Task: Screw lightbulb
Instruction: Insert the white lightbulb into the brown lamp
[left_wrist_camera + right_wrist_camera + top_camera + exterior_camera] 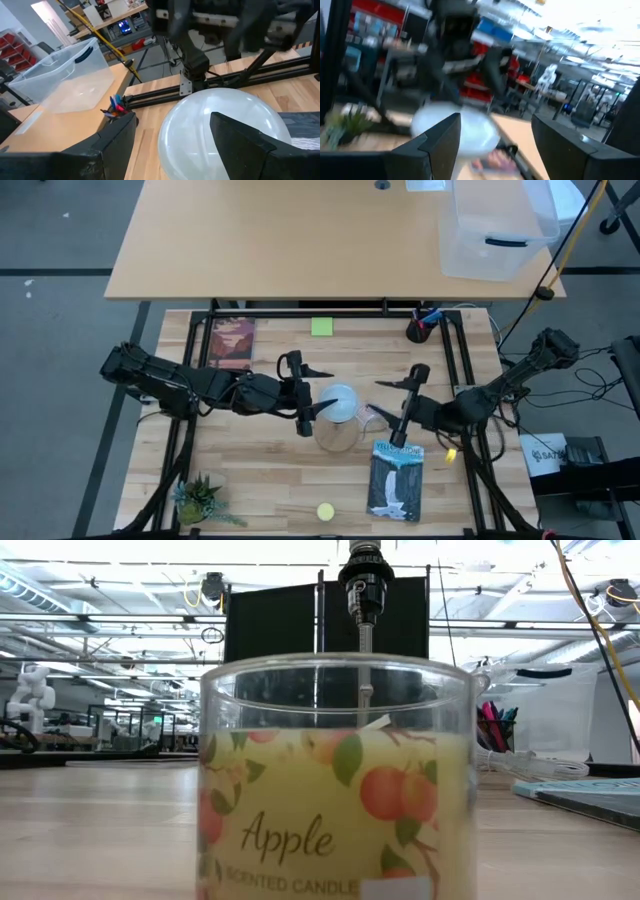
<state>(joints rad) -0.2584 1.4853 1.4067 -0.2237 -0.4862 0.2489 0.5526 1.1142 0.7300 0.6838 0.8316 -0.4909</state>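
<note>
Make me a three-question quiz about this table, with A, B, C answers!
1. Where is the yellow disc?
A between the plant and the blue book
B in the jar
C in the bin

2. What colour is the sticky note?
A pink
B blue
C green

3. How are the left claw's fingers?
A shut tight
B apart, with the bulb beyond
C hidden

Answers:
1 A, it lies on bare wood between them.
2 C, it is bright green.
3 B, the bulb sits beyond the spread fingers.
</note>
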